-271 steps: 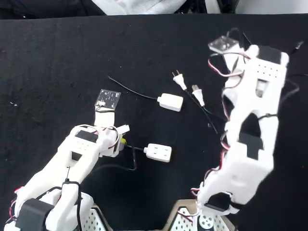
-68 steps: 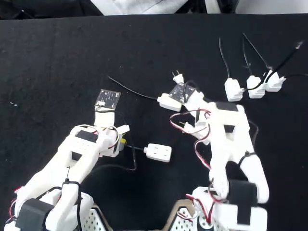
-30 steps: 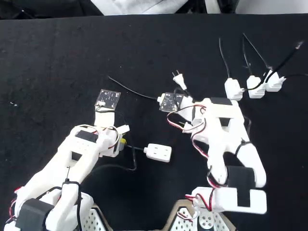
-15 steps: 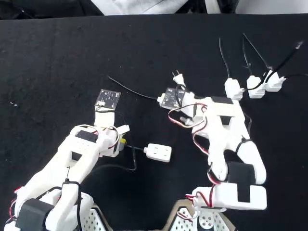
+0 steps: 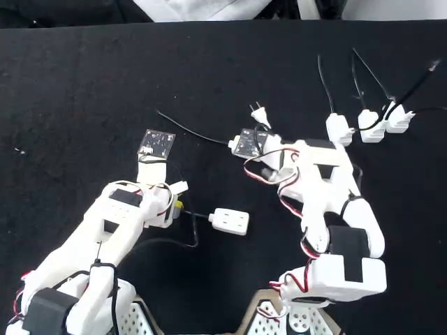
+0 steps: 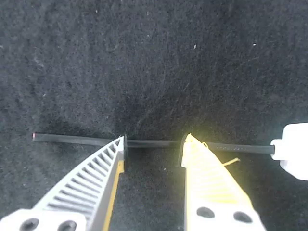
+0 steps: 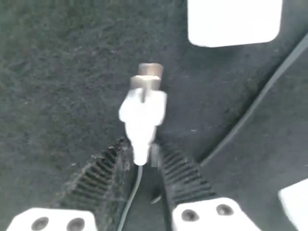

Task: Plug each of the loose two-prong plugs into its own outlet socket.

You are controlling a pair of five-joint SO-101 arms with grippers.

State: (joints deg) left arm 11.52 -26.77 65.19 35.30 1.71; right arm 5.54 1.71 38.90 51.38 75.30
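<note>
High camera overlooks table (image 5: 70,84); wrist cameras apparently sit close.

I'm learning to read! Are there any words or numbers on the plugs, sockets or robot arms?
None can be read. The white plug and socket show no writing; tiny marks on the small board are too small to make out.

Light: soft and even, falling from above.
Table (image 5: 84,84): matte black cloth with no glare; shadows sink into it.
Right arm (image 5: 328,195): brightest part of the high view, its flat faces nearly washed out.
Left gripper (image 6: 154,144): its yellow finger (image 6: 204,168) glows at the tip, with a dark patch between the fingers.
Two-prong plug (image 7: 143,113): overexposed.
Outlet socket (image 7: 234,21): blank white at the upper right.
</note>
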